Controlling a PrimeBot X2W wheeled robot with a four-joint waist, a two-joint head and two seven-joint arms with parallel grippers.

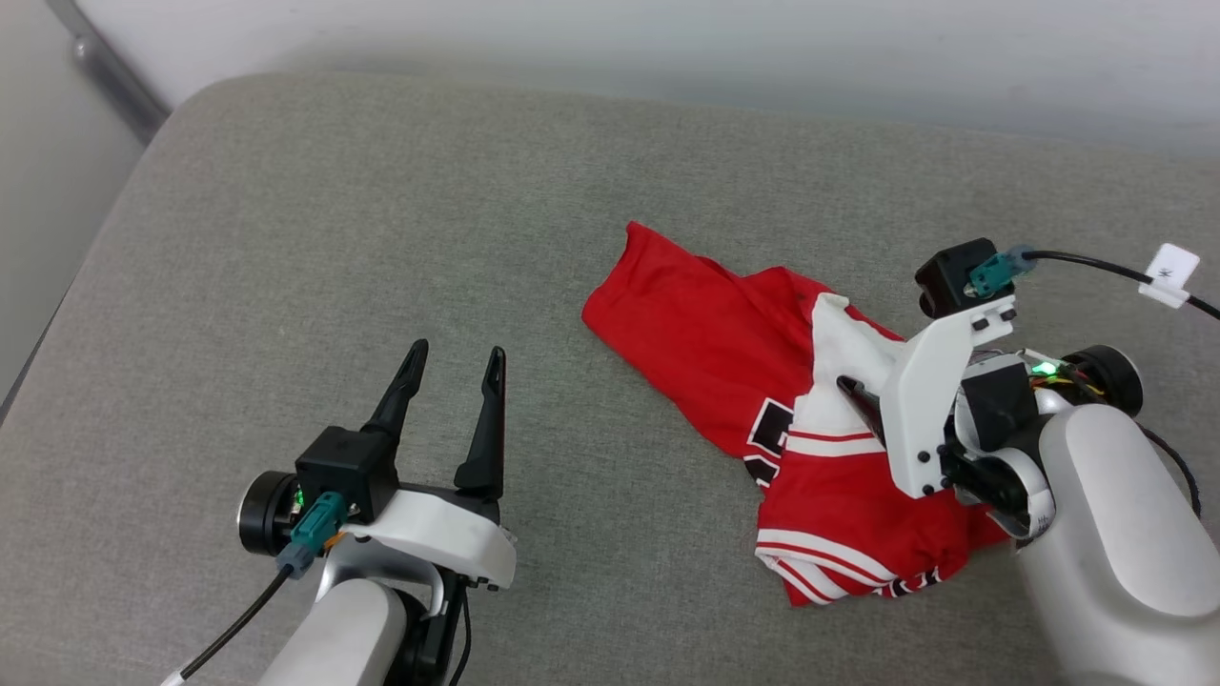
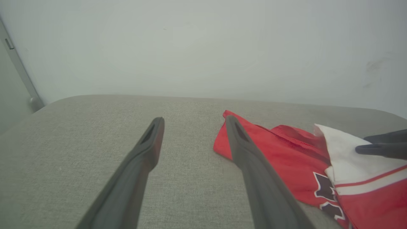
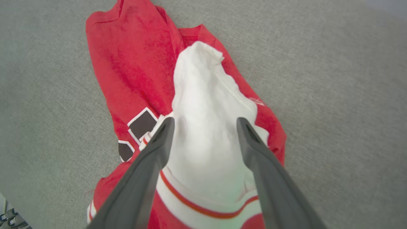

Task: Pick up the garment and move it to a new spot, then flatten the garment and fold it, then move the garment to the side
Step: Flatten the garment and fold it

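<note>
Garment [image 1: 705, 333] crumpled red knit; cushion [image 1: 381, 238] coarse grey weave.

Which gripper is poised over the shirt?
The right gripper: open, it straddles the white sleeve of the garment; the left gripper is over bare cushion.

One garment [image 1: 710, 343], two grippers [image 1: 457, 351] [image 3: 205, 122], one grey cushion [image 1: 334, 238].
</note>
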